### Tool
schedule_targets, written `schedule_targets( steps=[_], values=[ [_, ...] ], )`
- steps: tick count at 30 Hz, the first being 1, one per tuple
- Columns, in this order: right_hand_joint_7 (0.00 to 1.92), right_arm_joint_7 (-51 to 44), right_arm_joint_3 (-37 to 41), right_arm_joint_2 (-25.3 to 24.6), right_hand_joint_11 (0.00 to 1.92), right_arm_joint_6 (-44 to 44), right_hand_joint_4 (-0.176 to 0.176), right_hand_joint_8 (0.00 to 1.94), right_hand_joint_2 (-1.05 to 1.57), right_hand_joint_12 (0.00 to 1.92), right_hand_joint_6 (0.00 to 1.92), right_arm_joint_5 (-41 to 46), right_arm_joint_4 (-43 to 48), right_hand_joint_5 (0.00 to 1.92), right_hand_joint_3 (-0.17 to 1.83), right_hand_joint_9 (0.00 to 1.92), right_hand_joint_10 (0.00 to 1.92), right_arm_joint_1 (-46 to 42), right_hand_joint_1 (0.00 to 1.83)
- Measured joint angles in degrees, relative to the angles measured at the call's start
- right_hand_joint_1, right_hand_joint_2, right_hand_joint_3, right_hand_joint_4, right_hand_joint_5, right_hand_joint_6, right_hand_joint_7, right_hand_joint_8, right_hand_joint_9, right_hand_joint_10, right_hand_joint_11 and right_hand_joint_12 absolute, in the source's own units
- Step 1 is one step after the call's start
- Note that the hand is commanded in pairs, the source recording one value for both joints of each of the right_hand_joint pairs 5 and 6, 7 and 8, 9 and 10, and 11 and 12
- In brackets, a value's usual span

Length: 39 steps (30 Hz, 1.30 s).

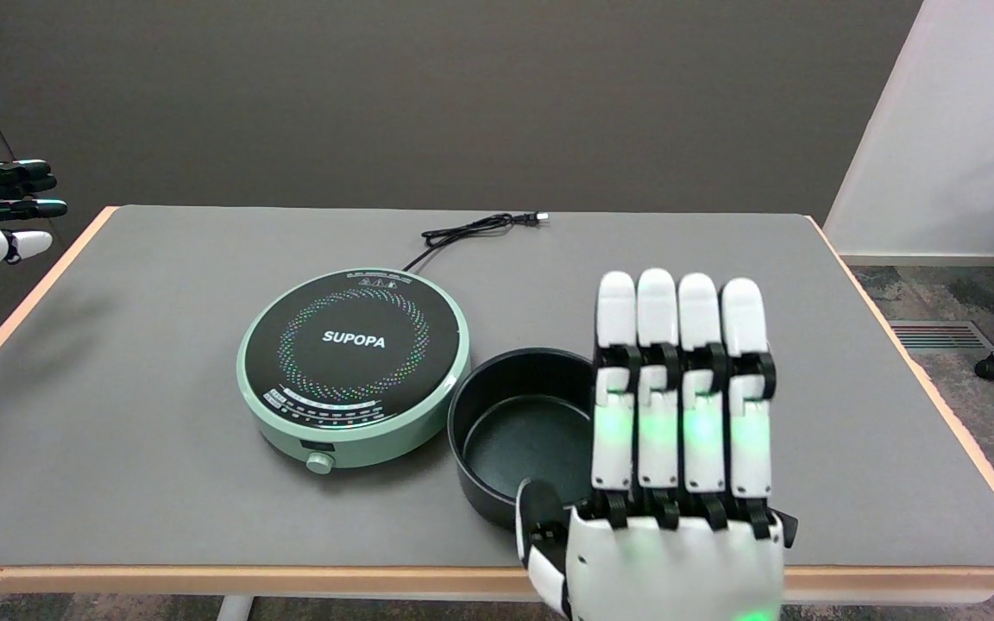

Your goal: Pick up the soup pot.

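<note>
The black soup pot sits on the grey bench just right of the green induction cooker, while the right hand hovers over its right side, fingers straight, side by side, holding nothing.

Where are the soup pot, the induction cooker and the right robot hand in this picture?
soup pot (521, 442), head view, on its dark inner bottom.
induction cooker (353, 339), head view, on the black top by the brand name.
right robot hand (682, 483), head view, on the back of its extended fingers.
</note>
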Motion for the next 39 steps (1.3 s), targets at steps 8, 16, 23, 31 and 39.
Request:
schedule_targets(
  steps=[8,16,23,31,39],
  values=[
    [0.04,-0.93,-1.24,0.17,0.04,2.71,-0.176,0.04,-0.34,0.04,0.04,3.76,-1.74,0.04,1.04,0.04,0.04,-2.65,1.20],
    [0.04,-1.31,-1.88,0.65,0.04,4.11,-0.170,0.04,-0.39,0.04,0.04,9.28,-2.71,0.04,1.05,0.04,0.04,-4.30,1.21],
    [0.03,-1.49,-2.22,1.04,0.03,4.88,-0.081,0.03,-0.47,0.03,0.03,14.16,-3.11,0.03,1.09,0.03,0.03,-5.29,1.21],
    [0.02,-1.64,-2.35,1.80,0.02,5.35,-0.045,0.02,-0.52,0.02,0.02,19.84,-2.71,0.02,1.13,0.02,0.02,-5.89,1.19],
    [0.02,-1.67,-2.35,2.72,0.02,5.60,-0.035,0.02,-0.53,0.02,0.02,24.91,-1.64,0.02,1.13,0.02,0.02,-5.31,1.19]
  ],
)
